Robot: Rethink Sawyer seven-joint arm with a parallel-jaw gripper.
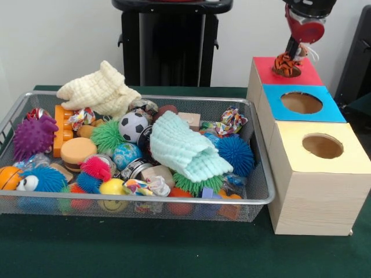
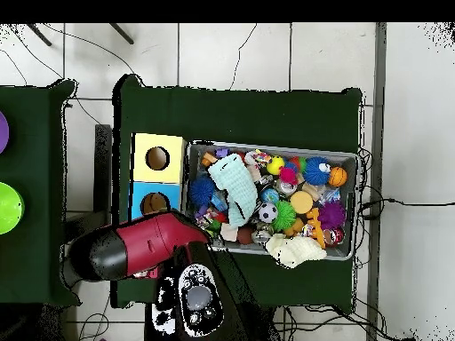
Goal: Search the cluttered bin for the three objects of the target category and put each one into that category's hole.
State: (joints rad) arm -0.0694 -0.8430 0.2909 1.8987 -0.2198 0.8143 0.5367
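Front view. The gripper (image 1: 291, 53) hangs at upper right over the red-panelled hole (image 1: 288, 70) of the pale wooden box; its jaws are closed on the striped tiger (image 1: 286, 64), which sits at the hole's mouth. Nearer the camera on the same box lie the blue-panelled hole (image 1: 301, 102) and the yellow-panelled hole (image 1: 323, 146). To the left, on the green tabletop (image 1: 145, 249), stands the wire-mesh bin (image 1: 264, 194), filled with spiky balls, a soccer ball (image 1: 133, 126), a mint cloth (image 1: 185, 147) and a cream cloth (image 1: 99, 90) draped over its far rim. No bear can be made out among the clutter.

Overhead view. The red arm (image 2: 133, 249) covers the red panel, hiding jaws and tiger. The yellow and blue panels lie just left of the bin (image 2: 355, 204); the mint cloth (image 2: 233, 186) lies inside it.
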